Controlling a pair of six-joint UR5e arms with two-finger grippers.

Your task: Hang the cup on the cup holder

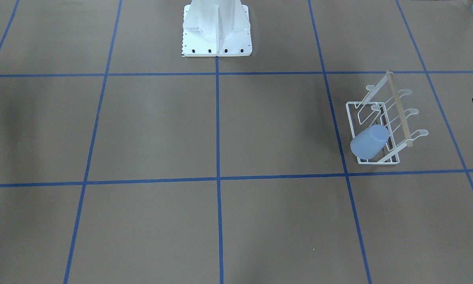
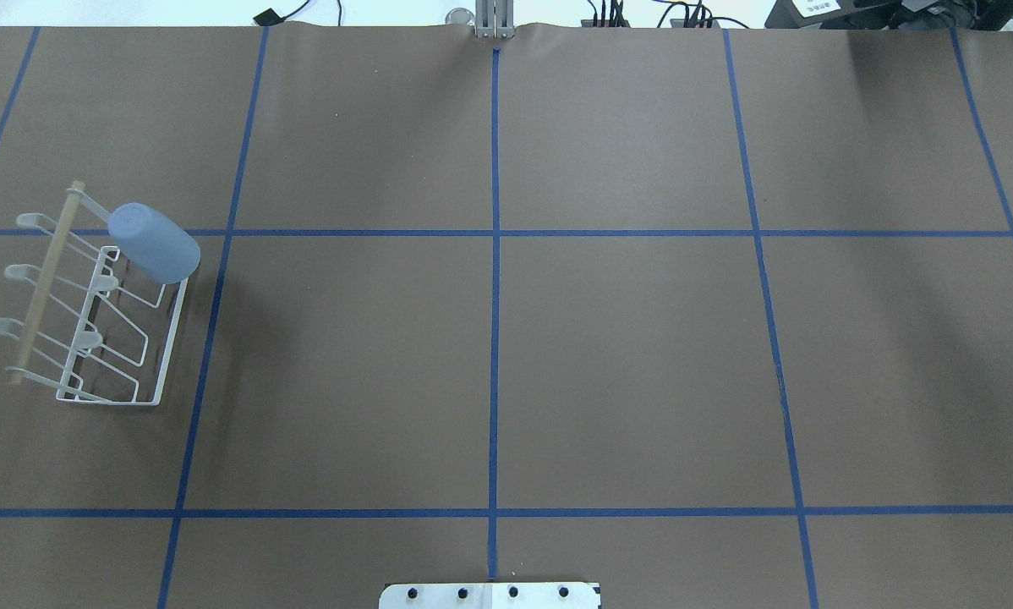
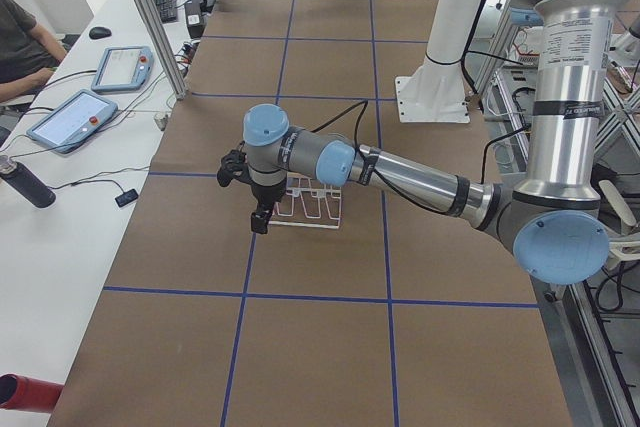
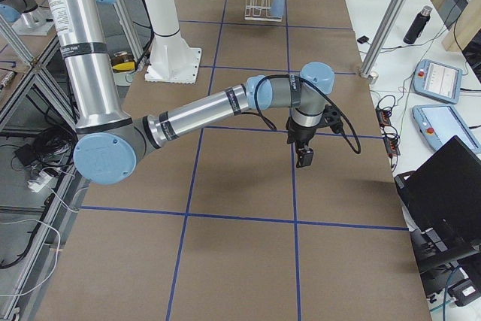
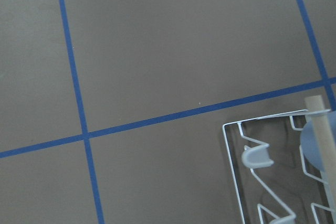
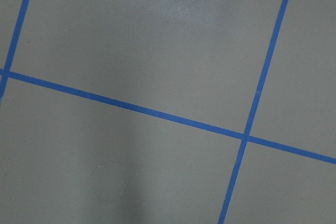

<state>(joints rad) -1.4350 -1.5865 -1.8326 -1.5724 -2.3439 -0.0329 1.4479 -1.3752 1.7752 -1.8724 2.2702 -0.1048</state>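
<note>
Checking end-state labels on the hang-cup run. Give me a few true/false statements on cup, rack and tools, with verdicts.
1. The cup sits on the cup holder, at one end. True.
2. The cup holder is on the robot's right side of the table. False: it is on the left side.
3. The left tool grips the cup. False: no tool touches it.
4. The other prongs are bare. True.
5. The right tool hangs over the table, far from the cup holder. True.
</note>
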